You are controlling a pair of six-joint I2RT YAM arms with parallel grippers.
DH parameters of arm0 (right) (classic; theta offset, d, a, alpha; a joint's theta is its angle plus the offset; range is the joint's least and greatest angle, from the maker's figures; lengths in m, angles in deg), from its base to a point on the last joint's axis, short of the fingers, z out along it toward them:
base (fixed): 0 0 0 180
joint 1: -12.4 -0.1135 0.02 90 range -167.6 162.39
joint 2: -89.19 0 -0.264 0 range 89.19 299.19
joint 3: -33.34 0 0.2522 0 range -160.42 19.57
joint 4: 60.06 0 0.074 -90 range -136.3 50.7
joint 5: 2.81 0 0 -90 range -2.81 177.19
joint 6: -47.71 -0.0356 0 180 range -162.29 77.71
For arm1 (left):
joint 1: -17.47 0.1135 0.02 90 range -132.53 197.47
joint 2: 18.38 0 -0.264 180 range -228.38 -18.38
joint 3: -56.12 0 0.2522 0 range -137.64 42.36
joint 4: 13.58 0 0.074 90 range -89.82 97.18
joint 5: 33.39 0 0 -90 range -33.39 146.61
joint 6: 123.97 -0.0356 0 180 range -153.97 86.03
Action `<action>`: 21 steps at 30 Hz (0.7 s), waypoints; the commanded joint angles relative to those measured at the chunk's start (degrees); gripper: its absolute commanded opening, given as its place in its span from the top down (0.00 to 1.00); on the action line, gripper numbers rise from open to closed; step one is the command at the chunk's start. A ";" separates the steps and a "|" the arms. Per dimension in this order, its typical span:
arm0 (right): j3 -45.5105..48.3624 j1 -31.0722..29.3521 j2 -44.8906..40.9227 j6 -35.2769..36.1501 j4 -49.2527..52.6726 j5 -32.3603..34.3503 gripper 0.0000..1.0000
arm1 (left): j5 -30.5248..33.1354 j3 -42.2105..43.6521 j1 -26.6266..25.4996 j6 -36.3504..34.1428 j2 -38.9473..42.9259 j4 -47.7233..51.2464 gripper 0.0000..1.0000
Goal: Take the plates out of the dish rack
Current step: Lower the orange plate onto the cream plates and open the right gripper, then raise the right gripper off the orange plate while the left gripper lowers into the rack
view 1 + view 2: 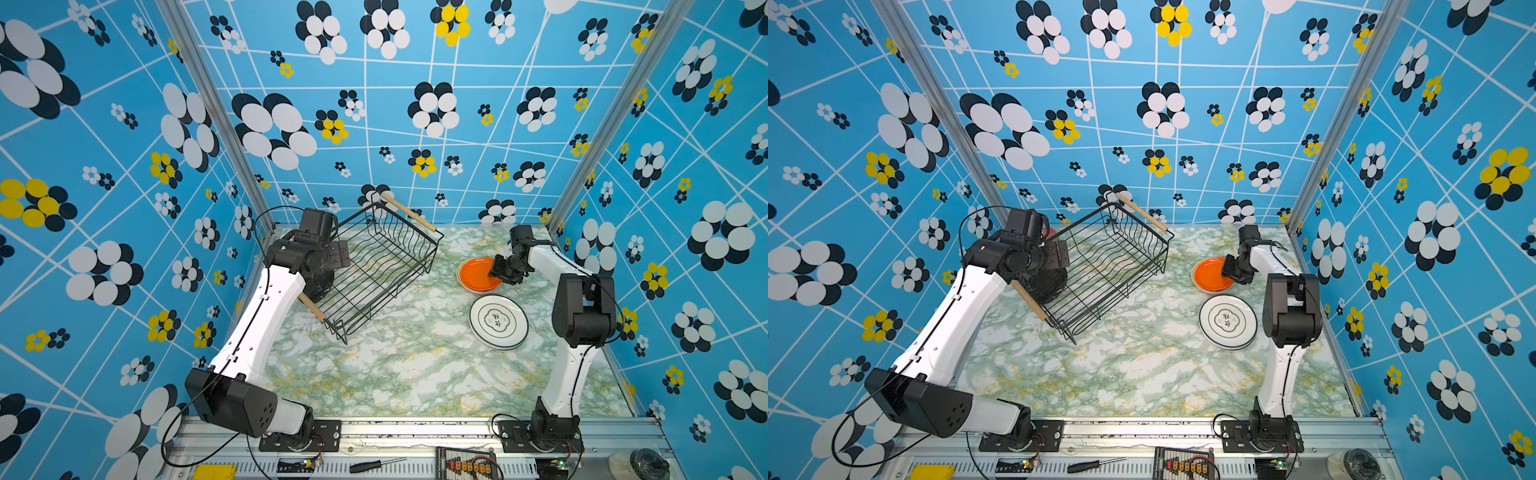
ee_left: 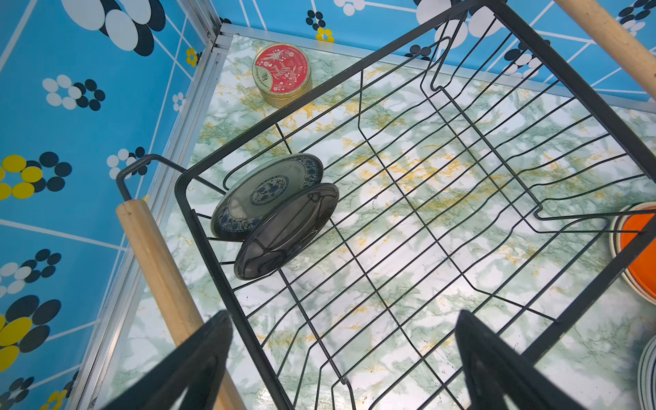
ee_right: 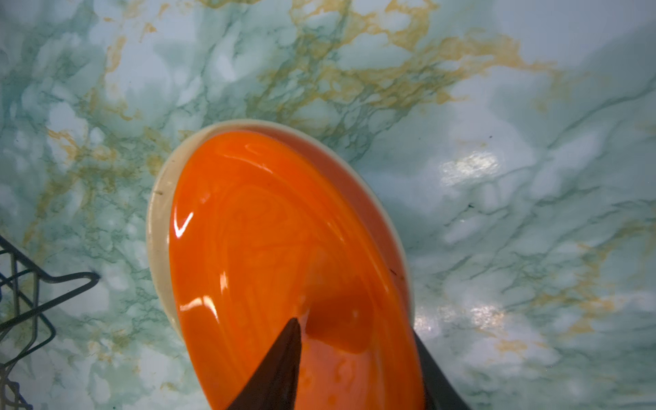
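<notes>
Currently, the left claw (image 2: 342,316) is spread wide above the dish rack (image 1: 374,270), at the end bearing the wooden handle (image 2: 156,266) closest to the left arm. One finger (image 2: 198,362) lies over that handle, the opposite finger over the wire floor. Two plates stand on edge in the slots ahead of the fingertips, on the handle side: a blue-patterned plate (image 2: 262,195) and, on its claw-facing side, a dark plate (image 2: 287,230). Their upper rims appear to touch. A red-lidded tin (image 2: 282,72) sits on the marbled tabletop (image 1: 415,365) outside the rack, beyond the plates as seen from the claw.

The right claw (image 1: 500,268) is well apart from the rack, at the orange plate (image 1: 478,272). Its fingers stand partly apart on either side of that plate's rim: one finger (image 3: 280,362) over the glazed upper face, the other under the outer edge. Whether either finger presses on the plate cannot be determined. The orange plate tops a stack directly ahead of the claw; a second orange plate (image 3: 358,177) and a cream plate (image 3: 159,230) show beneath it. A white plate (image 1: 498,322) with a dark rim ring and a lobed emblem lies flat on the tabletop just beside this stack, on the side toward the right arm's base.
</notes>
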 commanded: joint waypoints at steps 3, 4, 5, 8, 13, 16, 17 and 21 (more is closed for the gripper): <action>-2.56 0.08 0.97 0.94 3.15 2.12 0.50 | -1.26 -1.81 0.87 -0.09 -1.04 2.00 0.01; -3.17 -0.08 1.10 1.01 3.61 2.78 0.49 | -1.37 -1.76 0.86 -0.17 -1.08 2.04 0.01; -3.37 -0.27 1.18 1.14 3.91 3.33 0.49 | -1.46 -1.81 0.90 -0.27 -1.19 2.09 0.01; -3.79 -0.54 1.32 1.42 4.68 4.19 0.48 | -2.06 -1.72 0.91 -0.69 -1.32 2.18 0.01; -4.24 -0.84 1.58 1.78 5.53 5.76 0.47 | -2.25 -1.28 0.94 -1.39 -1.34 2.08 0.01; -5.01 -1.00 2.54 1.70 6.40 5.94 0.47 | -2.16 -1.35 0.92 -1.64 -1.57 2.45 0.01; -5.28 -1.04 2.89 1.74 6.63 5.77 0.47 | -2.08 -1.37 0.94 -1.66 -1.59 2.51 0.01; -6.52 -1.74 4.17 1.93 7.21 5.68 0.46 | -2.24 -1.45 1.04 -2.31 -1.64 2.97 0.01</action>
